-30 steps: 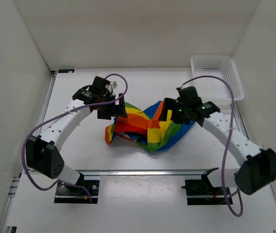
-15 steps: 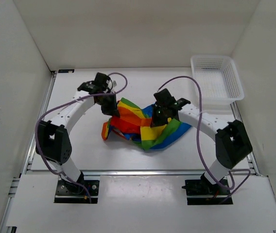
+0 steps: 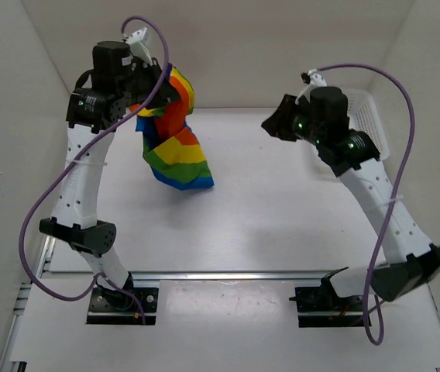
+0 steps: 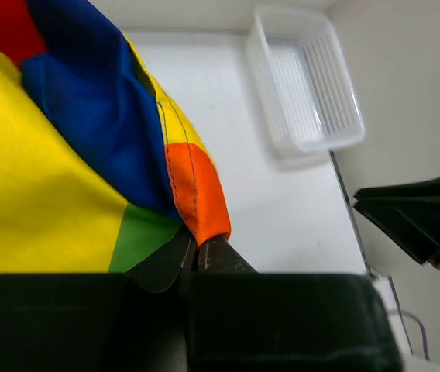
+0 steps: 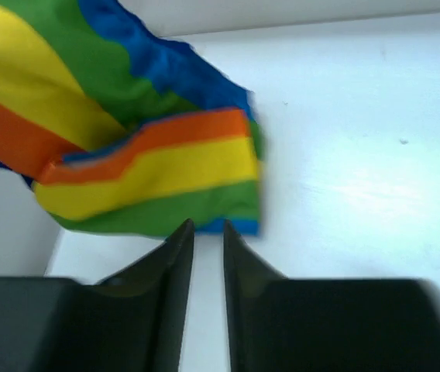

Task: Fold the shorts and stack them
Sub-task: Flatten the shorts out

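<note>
Left fingers [image 4: 162, 267] pinched shut on the shorts [image 3: 175, 147] at an orange hem; right fingers [image 5: 175, 263] narrowly parted, empty | shorts hang bunched, well left of the basket [image 4: 336, 143] | progress, as judged: no fold or stack yet.

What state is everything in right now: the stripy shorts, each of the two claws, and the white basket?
left claw: shut, pinching the shorts by an orange edge.
shorts: bunched up, dangling from the left claw, not folded.
right claw: slightly open, holding nothing.
basket: upright, empty.
</note>
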### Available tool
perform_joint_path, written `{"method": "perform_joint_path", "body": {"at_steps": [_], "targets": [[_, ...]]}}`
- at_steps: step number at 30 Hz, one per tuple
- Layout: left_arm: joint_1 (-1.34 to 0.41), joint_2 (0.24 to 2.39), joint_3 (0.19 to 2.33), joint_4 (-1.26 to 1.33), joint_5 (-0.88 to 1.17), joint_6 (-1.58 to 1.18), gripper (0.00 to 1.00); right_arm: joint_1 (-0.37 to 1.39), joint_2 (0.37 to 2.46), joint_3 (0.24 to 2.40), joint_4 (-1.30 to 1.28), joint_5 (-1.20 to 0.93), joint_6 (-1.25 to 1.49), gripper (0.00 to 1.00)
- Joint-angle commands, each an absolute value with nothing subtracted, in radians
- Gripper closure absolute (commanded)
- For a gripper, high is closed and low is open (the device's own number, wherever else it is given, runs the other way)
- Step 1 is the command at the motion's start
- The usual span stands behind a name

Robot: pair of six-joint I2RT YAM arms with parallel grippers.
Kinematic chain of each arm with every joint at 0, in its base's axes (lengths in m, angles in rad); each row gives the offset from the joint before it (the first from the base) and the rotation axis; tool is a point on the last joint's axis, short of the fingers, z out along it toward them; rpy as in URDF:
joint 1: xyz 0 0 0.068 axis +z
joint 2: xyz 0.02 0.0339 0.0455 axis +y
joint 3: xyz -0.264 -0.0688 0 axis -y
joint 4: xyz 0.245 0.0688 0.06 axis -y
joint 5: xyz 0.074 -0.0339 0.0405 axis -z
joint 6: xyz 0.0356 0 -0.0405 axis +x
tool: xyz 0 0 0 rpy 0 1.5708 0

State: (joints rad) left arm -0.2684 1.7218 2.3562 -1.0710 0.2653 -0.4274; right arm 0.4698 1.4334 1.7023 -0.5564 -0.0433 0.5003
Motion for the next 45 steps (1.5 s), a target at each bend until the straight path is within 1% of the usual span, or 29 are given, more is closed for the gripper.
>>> {"method": "perform_joint_path", "body": {"at_steps": [1,3,4,5,6,8,9,10,11,13,15,17,18,19,20,23,25,28,29,31,32,35,37,39,40,41,42,43,45], "targets": [[-0.362,1.736,2.320,-1.123,0.341,-0.422,0.90,0.427,1.336,1.490,-0.626,0.038,0.492,0.61],[-0.467,1.683,2.194,-1.123,0.313,-0.407,0.90,0.373,1.234,1.343,-0.626,0.049,0.502,0.33],[-0.506,1.658,2.131,-1.123,0.292,-0.407,0.90,0.353,1.201,1.300,-0.626,0.049,0.512,0.28],[-0.584,1.631,1.968,-1.102,0.276,-0.423,0.90,0.316,1.145,1.263,-0.636,0.049,0.512,0.24],[-0.619,1.581,1.886,-1.085,0.276,-0.434,0.90,0.299,1.122,1.206,-0.653,0.049,0.512,0.18],[-0.693,1.551,1.681,-1.036,0.285,-0.487,0.87,0.264,1.082,1.164,-0.676,0.049,0.488,0.14],[-0.707,1.551,1.636,-1.023,0.328,-0.488,0.76,0.255,1.081,1.146,-0.690,0.049,0.488,0.09],[-0.716,1.551,1.609,-1.023,0.315,-0.488,0.64,0.246,1.081,1.116,-0.690,0.049,0.488,0.07],[-0.716,1.551,1.599,-1.054,0.280,-0.500,0.44,0.235,1.081,1.103,-0.690,0.017,0.488,0.07],[-0.704,1.516,1.629,-1.100,0.165,-0.509,0.19,0.235,1.120,1.092,-0.690,-0.012,0.488,0.06],[-0.644,1.482,1.655,-1.133,0.120,-0.523,0.07,0.235,1.146,1.092,-0.678,-0.052,0.488,0.04],[-0.588,1.422,1.655,-1.146,0.083,-0.548,0.09,0.244,1.195,1.120,-0.669,-0.101,0.465,0.01],[-0.577,1.402,1.605,-1.146,0.083,-0.557,0.12,0.262,1.213,1.132,-0.669,-0.110,0.465,0.01],[-0.568,1.366,1.574,-1.132,0.083,-0.575,0.20,0.273,1.256,1.143,-0.669,-0.123,0.450,0.01],[-0.568,1.349,1.537,-1.117,0.110,-0.584,0.23,0.293,1.279,1.155,-0.678,-0.136,0.449,0.01],[-0.597,1.310,1.386,-1.004,0.227,-0.649,0.26,0.314,1.347,1.155,-0.678,-0.186,0.459,0.01],[-0.684,1.331,1.350,-0.957,0.247,-0.721,0.26,0.324,1.371,1.138,-0.678,-0.213,0.469,0.01],[-0.828,1.417,1.431,-0.943,0.198,-0.762,0.20,0.324,1.364,1.072,-0.687,-0.187,0.500,0.01],[-0.859,1.495,1.466,-0.943,0.186,-0.773,0.17,0.324,1.353,1.025,-0.687,-0.177,0.515,0.01],[-0.935,1.573,1.570,-0.943,0.166,-0.796,0.09,0.281,1.312,0.970,-0.664,-0.186,0.555,0.01],[-0.949,1.644,1.601,-0.943,0.154,-0.808,0.09,0.266,1.296,0.918,-0.664,-0.195,0.570,0.01],[-0.971,1.756,1.684,-0.953,0.144,-0.842,0.03,0.204,1.227,0.862,-0.640,-0.213,0.600,0.01],[-0.971,1.807,1.722,-0.953,0.115,-0.851,0.03,0.169,1.203,0.830,-0.640,-0.213,0.612,0.01],[-0.962,1.883,1.775,-0.962,0.115,-0.839,0.03,0.132,1.184,0.809,-0.640,-0.213,0.612,0.01],[-0.962,1.910,1.793,-0.962,0.103,-0.830,0.08,0.121,1.172,0.808,-0.640,-0.213,0.603,0.01],[-0.948,1.936,1.822,-0.971,0.103,-0.815,0.17,0.111,1.172,0.808,-0.640,-0.213,0.589,0.01],[-0.939,1.974,1.836,-0.986,0.103,-0.802,0.60,0.101,1.172,0.808,-0.640,-0.213,0.589,0.01],[-0.930,1.974,1.850,-1.008,0.094,-0.802,0.88,0.101,1.172,0.808,-0.640,-0.225,0.578,0.01],[-0.910,1.926,1.859,-1.051,0.019,-0.802,0.90,0.101,1.181,0.808,-0.629,-0.266,0.548,0.01]]}}
